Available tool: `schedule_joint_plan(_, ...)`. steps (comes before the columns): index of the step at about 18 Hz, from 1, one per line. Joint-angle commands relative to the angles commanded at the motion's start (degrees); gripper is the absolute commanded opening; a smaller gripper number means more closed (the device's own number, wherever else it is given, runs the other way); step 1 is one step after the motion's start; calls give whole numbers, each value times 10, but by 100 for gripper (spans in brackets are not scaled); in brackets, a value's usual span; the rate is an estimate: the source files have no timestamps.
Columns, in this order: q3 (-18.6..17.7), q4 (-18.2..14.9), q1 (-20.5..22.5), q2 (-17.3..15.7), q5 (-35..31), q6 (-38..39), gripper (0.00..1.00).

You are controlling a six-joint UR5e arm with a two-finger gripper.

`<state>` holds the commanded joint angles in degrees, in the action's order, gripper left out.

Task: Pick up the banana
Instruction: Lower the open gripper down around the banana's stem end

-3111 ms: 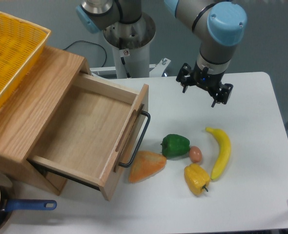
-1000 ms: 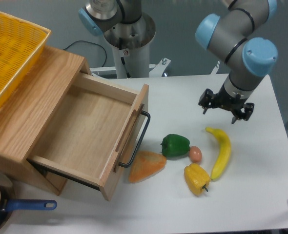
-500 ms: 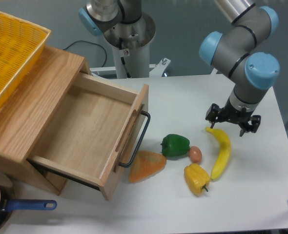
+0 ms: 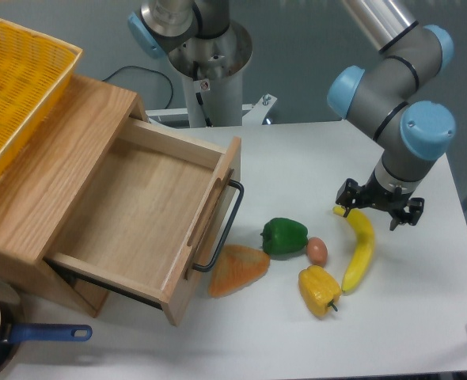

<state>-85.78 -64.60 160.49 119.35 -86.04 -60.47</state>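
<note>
From my screen the grey arm with light-blue joint caps (image 4: pixel 408 95) reaches in from the upper right and bends down at the wrist, so the black two-finger gripper (image 4: pixel 378 207) points straight at the tabletop. Its fingers are spread wide, one on each side of the upper end of the long, curved, bright-yellow banana (image 4: pixel 359 249), and I can't tell whether either finger touches the fruit. The banana lies flat on the white table (image 4: pixel 297 340), right of centre, running down towards the lumpy yellow bell pepper (image 4: pixel 319 290) beside its lower end. Left of it sit a small brownish egg-shaped piece (image 4: pixel 317 250), a green bell pepper (image 4: pixel 284 237) and an orange wedge-shaped piece (image 4: pixel 238 269). The light wooden cabinet with its drawer pulled open (image 4: pixel 130 214) fills the left side, a yellow plastic basket (image 4: pixel 20 87) resting on top. A dark pan with a blue handle (image 4: pixel 28 334) sits at the bottom-left corner. Behind the table the wall is grey.
</note>
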Motion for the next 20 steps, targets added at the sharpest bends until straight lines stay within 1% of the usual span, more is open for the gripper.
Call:
schedule_joint_plan(7, 8, 5, -1, 17, 0, -2, 100)
schedule_joint_plan(11, 8, 18, -2, 26, -1, -2, 100)
schedule_joint_plan(18, 6, 20, -2, 36, -2, -4, 100)
schedule_joint_plan(20, 6, 27, -3, 41, -2, -11, 100)
